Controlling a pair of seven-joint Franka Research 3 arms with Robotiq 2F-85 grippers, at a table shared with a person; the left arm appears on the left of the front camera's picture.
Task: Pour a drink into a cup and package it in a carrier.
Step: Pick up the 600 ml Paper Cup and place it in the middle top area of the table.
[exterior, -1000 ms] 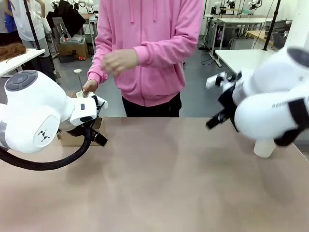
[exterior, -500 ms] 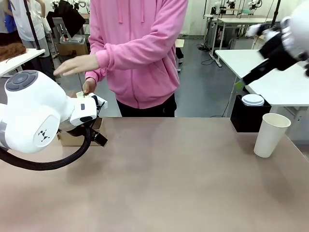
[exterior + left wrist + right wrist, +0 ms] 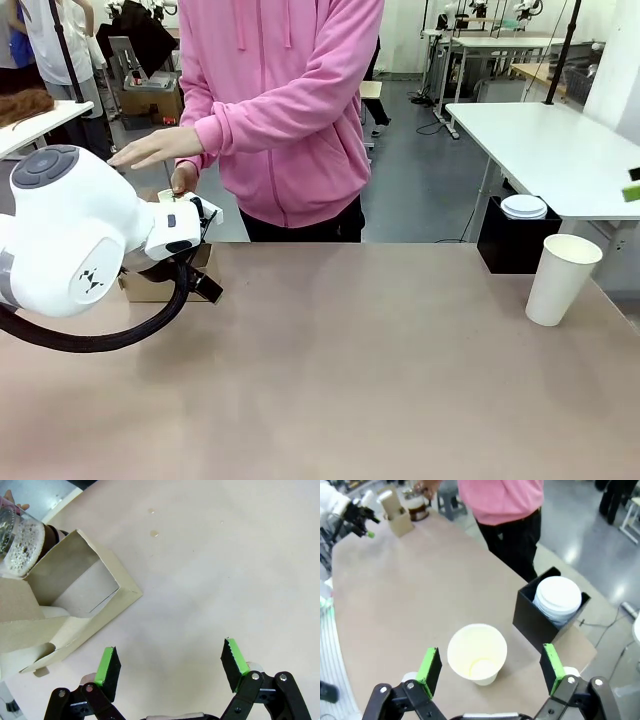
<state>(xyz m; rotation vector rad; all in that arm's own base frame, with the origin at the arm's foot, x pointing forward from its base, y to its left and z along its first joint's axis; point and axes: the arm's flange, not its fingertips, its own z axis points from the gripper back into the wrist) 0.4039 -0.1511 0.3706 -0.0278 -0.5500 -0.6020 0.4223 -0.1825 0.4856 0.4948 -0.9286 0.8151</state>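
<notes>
Left wrist view shows the left gripper (image 3: 170, 664) with its black fingers spread wide and nothing between the flat green pads (image 3: 107, 666), hanging over the smooth, matte beige table (image 3: 235, 555), where a couple of small wet drops (image 3: 155, 532) glisten. Near one pad lies the carrier (image 3: 75, 587), made of dull brown folded cardboard, with one squared compartment open towards the camera. Right behind it stands the drink (image 3: 20, 545), dark brown under a bubbly pale foam, seen through a clear glass cylinder; whether the glass touches the cardboard cannot be told. In the right wrist view the right gripper (image 3: 490, 671) is equally wide and empty. It hovers above the cup (image 3: 477, 652), a white tapered paper cup standing upright on the table with its round mouth open and its pale inside bare. Just beside the cup sits a square black box (image 3: 530, 617), open-topped and holding a stack of round white lids (image 3: 557, 597). In the front view a person in a soft pink hooded top (image 3: 280, 100) stands at the table's far side. One hand (image 3: 155, 148) is held flat with the palm down, and the other is low behind the left arm's glossy rounded white housing (image 3: 70, 230).
</notes>
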